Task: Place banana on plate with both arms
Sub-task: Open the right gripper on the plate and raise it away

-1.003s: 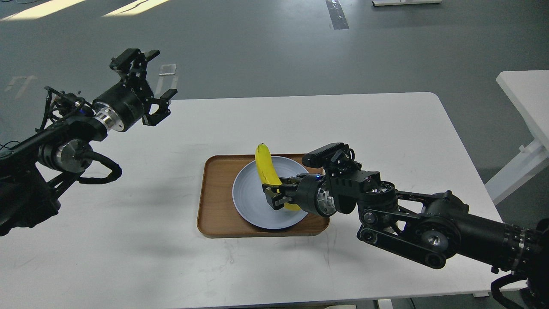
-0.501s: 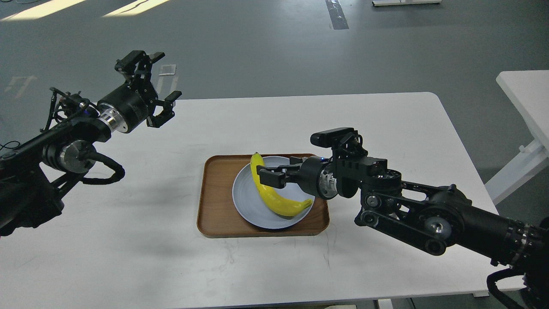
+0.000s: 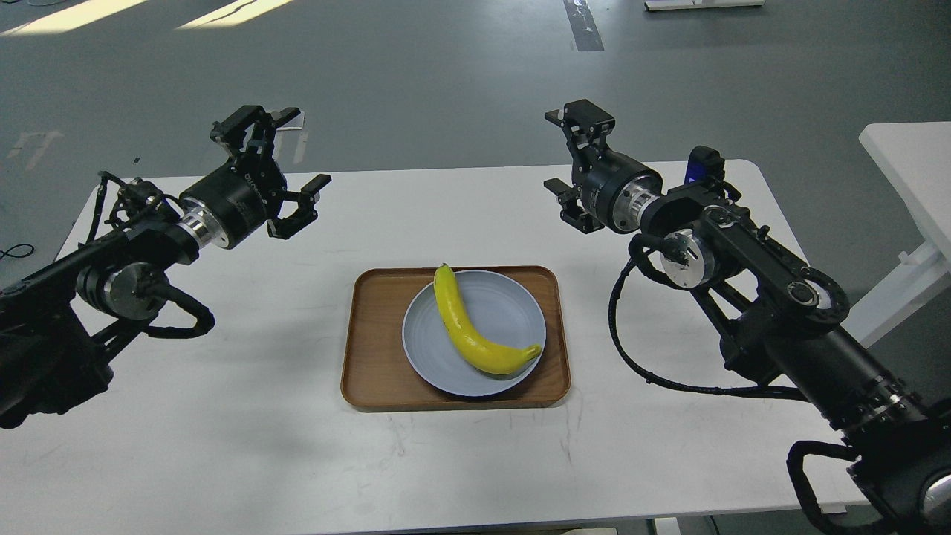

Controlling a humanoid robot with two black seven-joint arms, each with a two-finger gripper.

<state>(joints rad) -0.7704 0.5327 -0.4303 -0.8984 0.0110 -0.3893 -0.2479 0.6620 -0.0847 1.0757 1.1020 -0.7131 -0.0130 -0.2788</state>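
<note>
The yellow banana (image 3: pixel 473 331) lies across the pale blue-grey plate (image 3: pixel 513 305), curving from the plate's far left rim to its right front rim. The plate sits on a brown wooden tray (image 3: pixel 375 334) in the middle of the white table. My left gripper (image 3: pixel 290 167) is open and empty, held up above the table's far left part, well away from the plate. My right gripper (image 3: pixel 561 156) is open and empty, raised above the table's far right part, apart from the banana.
The white table (image 3: pixel 223 416) extends around the tray on all sides. A second white table (image 3: pixel 910 171) stands at the right edge of the view. Grey floor lies beyond the far edge.
My right gripper let go of the banana, which now lies on the plate, and has lifted up and back to the far right. My left gripper drifted slightly right and down.
</note>
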